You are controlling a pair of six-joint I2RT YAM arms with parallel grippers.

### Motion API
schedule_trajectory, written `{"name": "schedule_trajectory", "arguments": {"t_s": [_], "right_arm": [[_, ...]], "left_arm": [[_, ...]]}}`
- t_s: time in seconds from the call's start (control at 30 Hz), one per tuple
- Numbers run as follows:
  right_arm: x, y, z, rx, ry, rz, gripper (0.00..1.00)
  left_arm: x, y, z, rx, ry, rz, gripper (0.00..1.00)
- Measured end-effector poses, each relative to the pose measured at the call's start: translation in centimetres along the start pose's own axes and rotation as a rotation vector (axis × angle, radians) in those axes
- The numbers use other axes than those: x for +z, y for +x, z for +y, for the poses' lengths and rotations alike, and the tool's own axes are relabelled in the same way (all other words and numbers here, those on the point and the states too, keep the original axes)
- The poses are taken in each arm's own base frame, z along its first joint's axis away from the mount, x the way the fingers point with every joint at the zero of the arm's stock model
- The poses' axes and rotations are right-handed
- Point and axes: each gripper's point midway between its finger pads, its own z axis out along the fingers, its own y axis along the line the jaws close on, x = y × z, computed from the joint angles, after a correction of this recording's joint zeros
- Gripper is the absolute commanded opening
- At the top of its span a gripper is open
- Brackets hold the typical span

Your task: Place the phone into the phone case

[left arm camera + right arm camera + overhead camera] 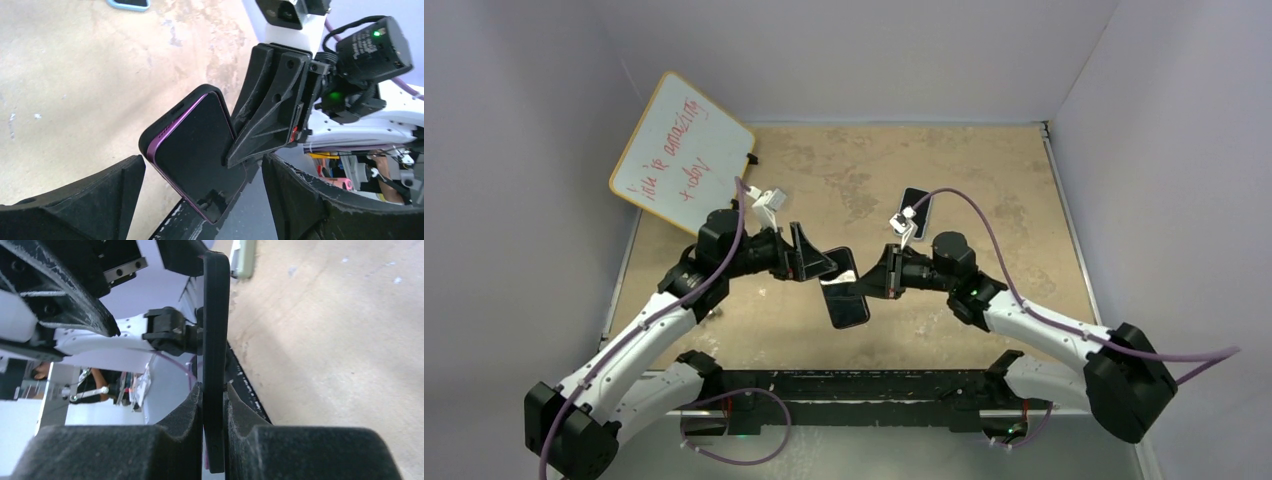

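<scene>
Top view: red handwriting on the whiteboard point(682, 150), upper left, too small to read. Second phone point(915, 205), right of centre, partly covered by a wrist camera point(905, 222). Left wrist view: blue-rimmed item point(128, 4) clipped by top edge, can't tell what. Phone point(192, 145) right edge hidden behind the right gripper point(235, 152); how far it sits in at the lower end unclear. Left gripper point(202, 165) fingers point(75, 205) cut off at bottom. Lower-right background clutter blurred. Right wrist view: phone case point(215, 340) edge-on only, face hidden, lower end in view between the gripper fingers. Pale object point(243, 260) clipped at top. Lower-left background blurred.
</scene>
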Motion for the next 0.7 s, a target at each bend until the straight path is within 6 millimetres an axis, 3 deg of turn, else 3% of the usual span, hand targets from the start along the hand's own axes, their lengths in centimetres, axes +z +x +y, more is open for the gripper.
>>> {"name": "schedule_trajectory", "arguments": {"t_s": [0.17,0.4,0.53,0.7], "right_arm": [[-1.3,-0.5,3.2,-0.040,-0.077,0.001,0.00],[-2.6,-1.8,6.4,-0.092,-0.137,-0.035,0.00],[-2.8,-1.9,7.2,-0.087,-0.153,-0.036,0.00],[-3.5,-2.2,8.8,-0.088,-0.204,-0.047,0.00]], "left_arm": [[-1.4,-1.5,-3.3,0.036,0.088,-0.024,0.92],[-3.8,-5.2,-7.0,0.110,0.104,-0.121,0.92],[-4.7,-5.5,-7.9,0.128,0.122,-0.147,0.92],[-4.4,-5.0,-8.0,0.085,0.164,-0.145,0.91]]}}
